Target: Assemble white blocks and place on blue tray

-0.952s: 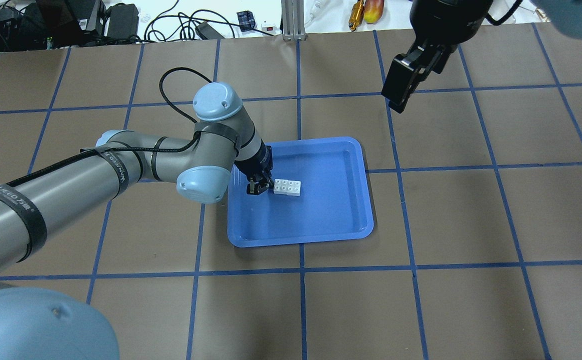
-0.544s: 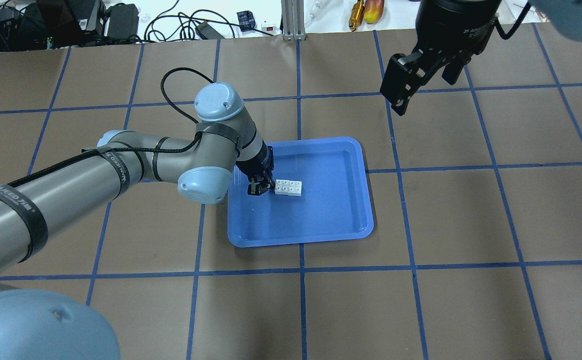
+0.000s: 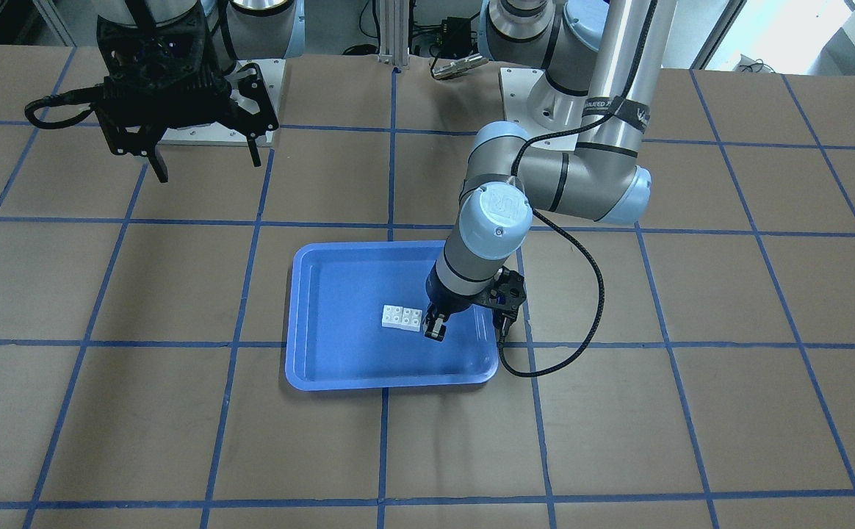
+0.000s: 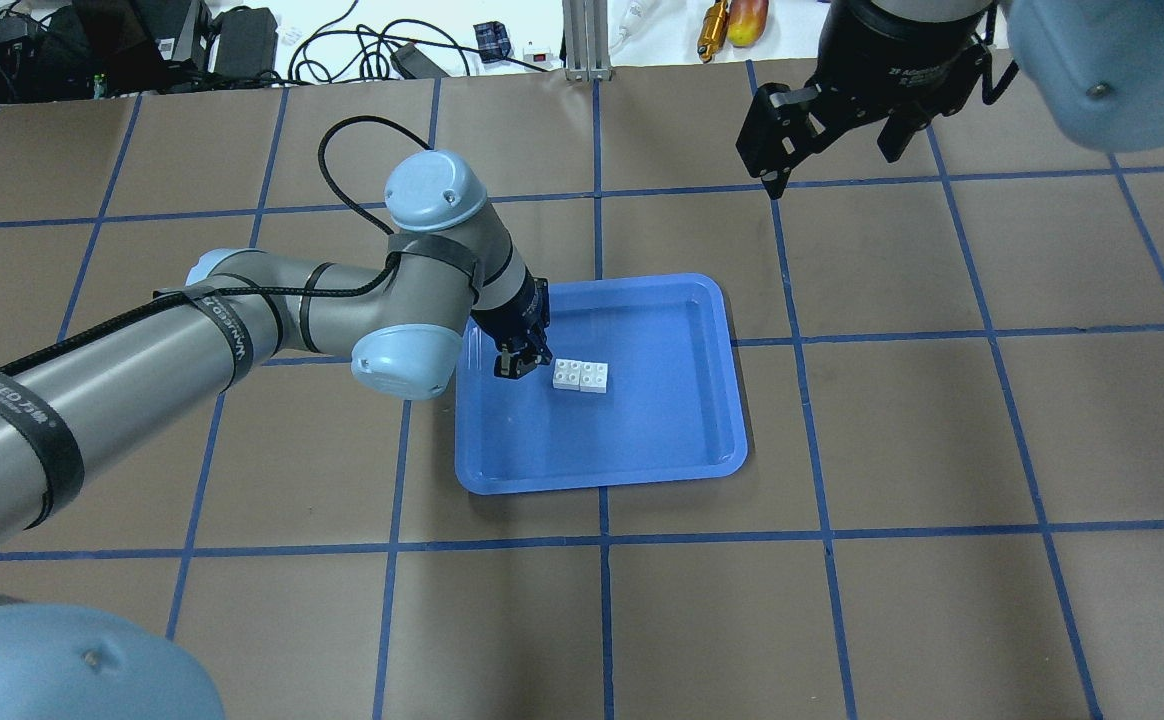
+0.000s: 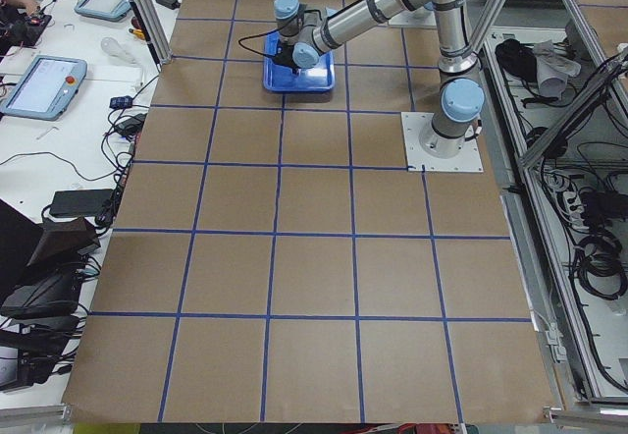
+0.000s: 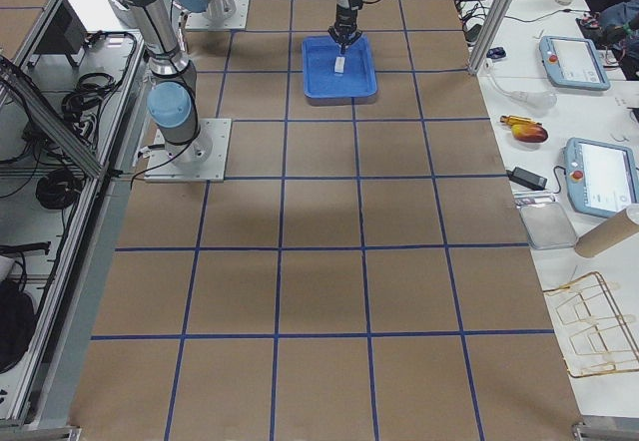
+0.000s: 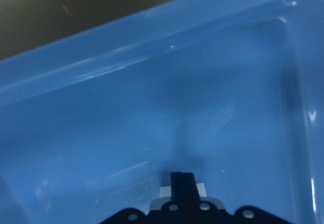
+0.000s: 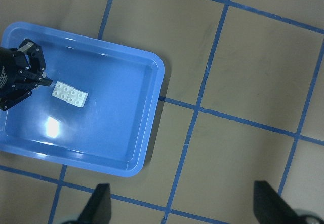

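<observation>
Left end effector (image 4: 509, 368) closed, empty — 9 o'clock of white blocks (image 4: 580, 376) on blue tray (image 4: 687, 440) | rise straight — no nudge | right end effector (image 3: 208, 166) wide

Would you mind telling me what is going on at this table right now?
The two blocks lie joined side by side inside the tray. The left gripper is low in the tray, right beside one end of the blocks, its jaws shut and holding nothing. The right gripper hangs raised and open, well clear of the tray. The assembly and placing look essentially done.
</observation>
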Controlling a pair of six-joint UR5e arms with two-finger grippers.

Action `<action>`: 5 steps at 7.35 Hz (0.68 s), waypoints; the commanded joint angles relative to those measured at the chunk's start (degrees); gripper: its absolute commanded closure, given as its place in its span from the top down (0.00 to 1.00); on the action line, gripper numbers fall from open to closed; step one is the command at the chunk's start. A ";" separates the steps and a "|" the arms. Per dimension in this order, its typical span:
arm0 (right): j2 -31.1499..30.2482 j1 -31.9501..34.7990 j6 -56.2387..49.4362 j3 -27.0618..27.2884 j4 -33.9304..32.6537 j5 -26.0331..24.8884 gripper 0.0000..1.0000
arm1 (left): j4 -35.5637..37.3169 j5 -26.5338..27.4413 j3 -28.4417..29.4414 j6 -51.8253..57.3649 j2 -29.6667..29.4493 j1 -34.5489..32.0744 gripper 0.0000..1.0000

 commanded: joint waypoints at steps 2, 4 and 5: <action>0.98 -2.64 5.09 0.42 -0.19 -0.09 1.00 | -6.04 0.87 2.86 12.00 3.36 3.86 0.18; 1.26 -5.91 5.35 1.30 1.03 0.01 1.00 | -10.01 7.06 3.21 19.39 6.53 5.36 0.42; 0.99 -5.91 10.66 2.26 0.78 0.01 1.00 | -11.68 8.08 3.12 26.24 8.11 5.54 0.51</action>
